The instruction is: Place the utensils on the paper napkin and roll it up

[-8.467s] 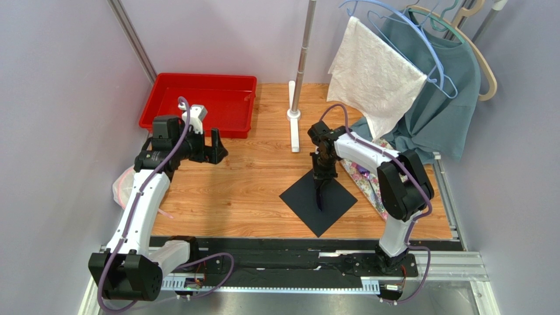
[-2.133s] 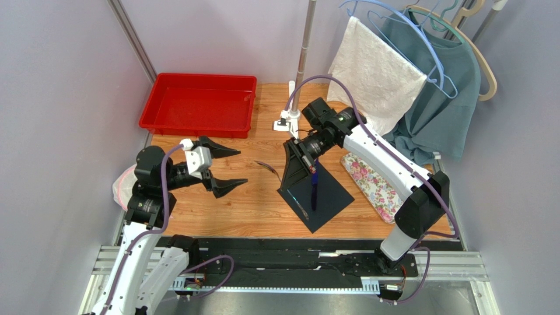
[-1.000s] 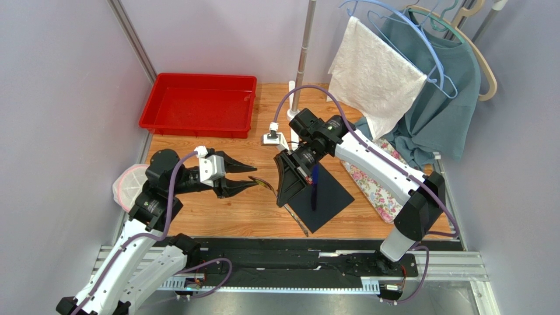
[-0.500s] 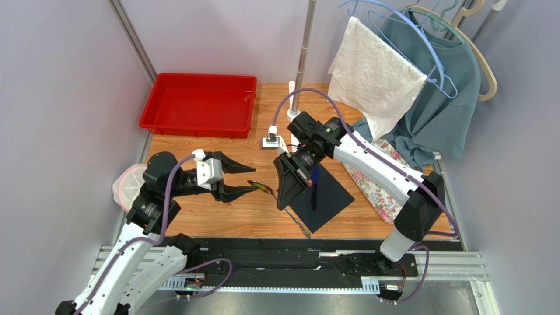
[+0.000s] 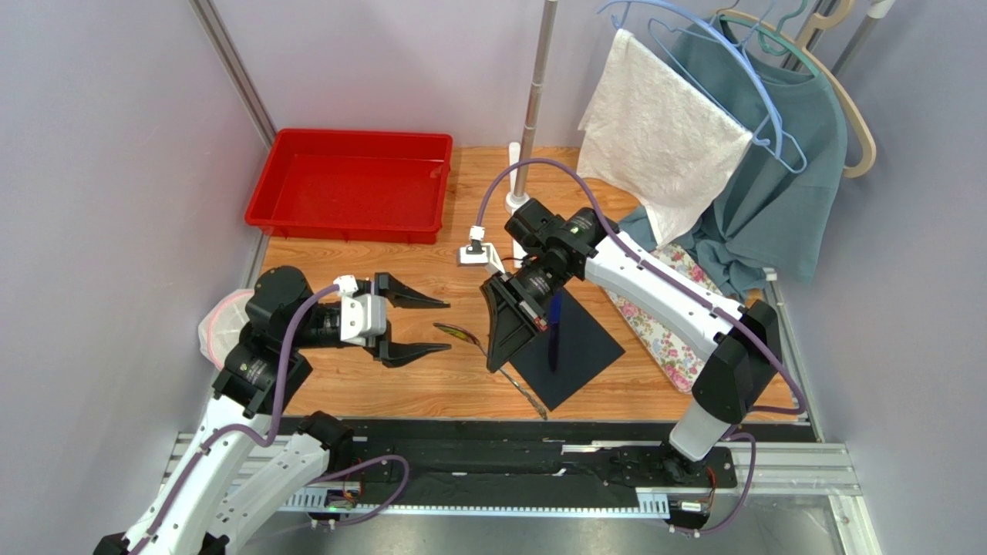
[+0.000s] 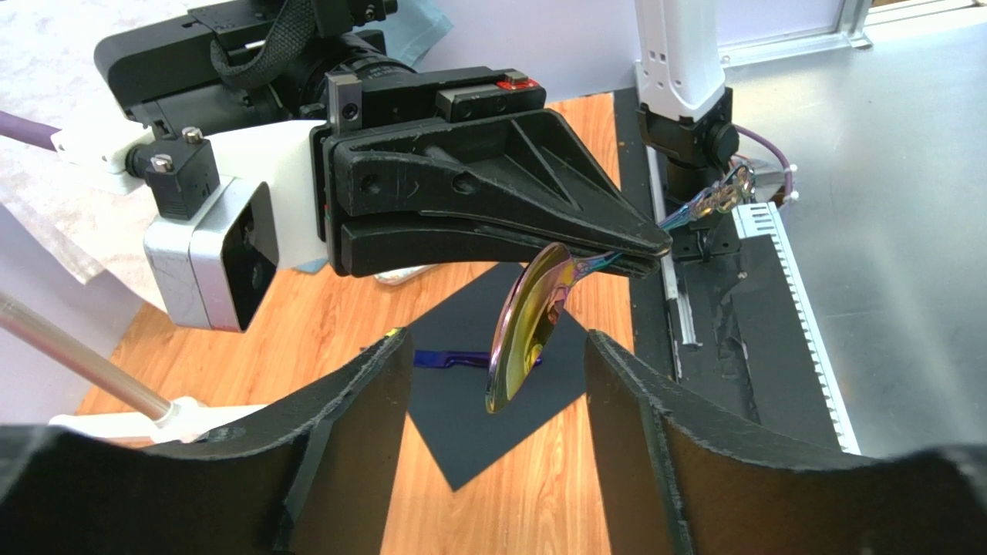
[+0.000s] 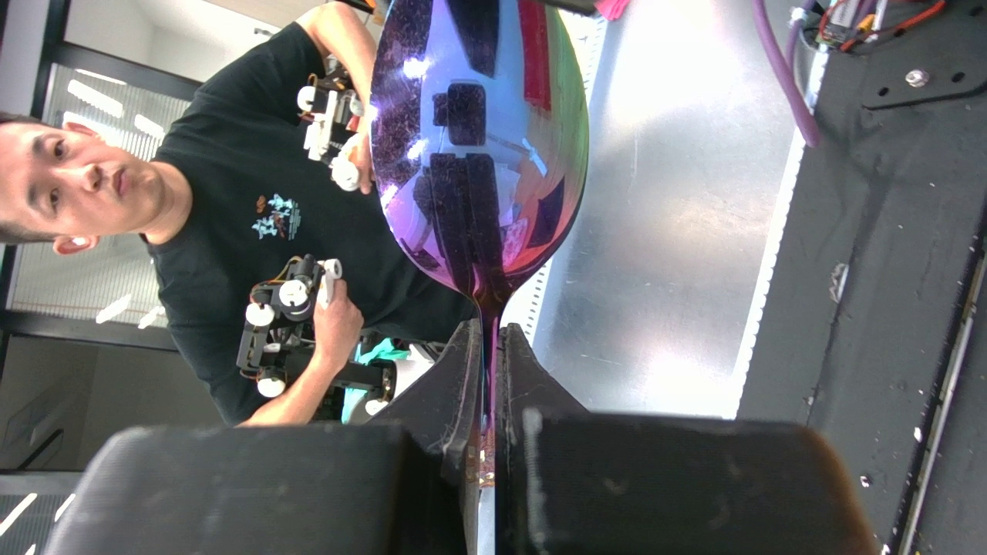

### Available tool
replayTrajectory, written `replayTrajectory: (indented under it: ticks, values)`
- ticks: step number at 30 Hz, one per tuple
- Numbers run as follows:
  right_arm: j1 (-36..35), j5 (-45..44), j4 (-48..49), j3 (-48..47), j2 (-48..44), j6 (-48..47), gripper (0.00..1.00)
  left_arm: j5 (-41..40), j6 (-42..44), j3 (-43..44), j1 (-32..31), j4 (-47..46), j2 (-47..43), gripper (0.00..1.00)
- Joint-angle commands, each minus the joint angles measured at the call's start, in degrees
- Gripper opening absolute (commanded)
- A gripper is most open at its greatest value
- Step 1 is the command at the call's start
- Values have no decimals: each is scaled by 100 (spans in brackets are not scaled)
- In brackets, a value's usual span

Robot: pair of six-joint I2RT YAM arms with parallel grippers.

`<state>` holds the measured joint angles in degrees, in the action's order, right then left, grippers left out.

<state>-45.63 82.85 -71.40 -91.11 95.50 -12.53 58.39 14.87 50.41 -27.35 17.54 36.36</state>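
White link shells on the left arm (image 5: 238, 434) and right arm (image 5: 649, 278) are joined by black joints, purple cables (image 5: 539, 165) are looped along both, and black tapered fingers (image 5: 411, 297) beside a white camera block (image 5: 368, 315) are seen left of centre.

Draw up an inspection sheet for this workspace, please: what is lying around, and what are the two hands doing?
Surface: wooden tabletop.
Job's things: black paper napkin lying on the wood; blue-handled utensil on it; spoon held in the air, its handle seen at the napkin's near-left edge.
Clutter: red tray, floral mat, plastic bag.
Hands: right hand shut on the spoon's neck; left hand open, facing the spoon.
Cables: purple cable looped along each arm; no snag seen.
Surroundings: white cloth and teal garment on hangers; a person beyond the table.
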Motion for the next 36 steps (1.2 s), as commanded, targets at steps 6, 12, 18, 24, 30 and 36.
replayTrajectory:
  ticks: [6,12,18,24,30,36]
  values:
    - [-16,144,-164,-188,30,-197,0,-196,-72,92,-24,-382,91,48]
    - [-34,144,-191,-214,30,-214,0,-398,-476,65,-24,-489,240,2]
    - [53,-356,-199,-346,-14,-100,36,-451,-862,197,-24,-207,302,0]
    - [1159,-2077,-489,-1171,-145,50,82,-882,-960,548,-24,704,389,0]
    - [2418,-4397,177,-1462,-909,-152,87,-1427,-1731,1093,-16,1768,1241,0]
    - [2427,-5202,776,-1217,-1842,15,95,-2032,-2636,926,37,1822,1435,0]
